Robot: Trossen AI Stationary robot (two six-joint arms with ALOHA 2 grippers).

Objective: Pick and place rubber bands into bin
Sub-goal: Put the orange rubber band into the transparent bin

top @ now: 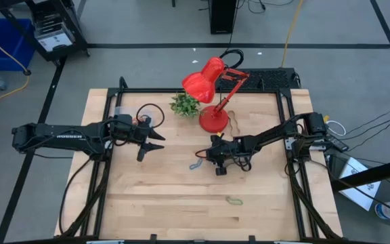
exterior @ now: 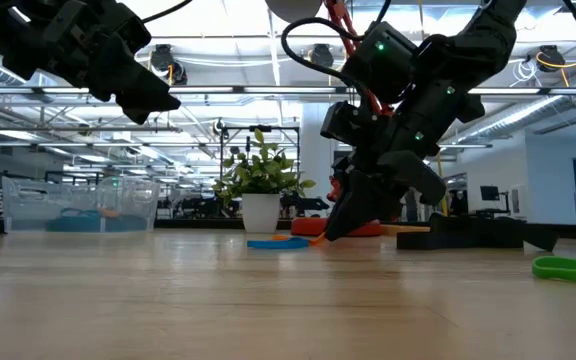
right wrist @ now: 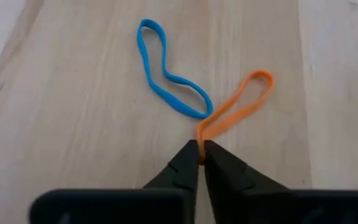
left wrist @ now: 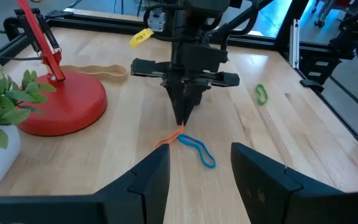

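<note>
You see a thin orange rubber band (right wrist: 238, 106) beside a blue rubber band (right wrist: 166, 71); your right gripper (right wrist: 200, 152) pinches the orange loop's end on the table (right wrist: 73, 143).

Orange rubber band (right wrist: 238, 107), blue rubber band (right wrist: 166, 71), green rubber band (left wrist: 261, 94), red lamp (top: 212, 91), pale wooden table (top: 168, 203).

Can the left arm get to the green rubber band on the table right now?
Probably yes. The left end effector hangs open above the wood, and nothing lies between it and the green rubber band, though it is a long stretch. The right end effector is pinching the orange rubber band.
</note>
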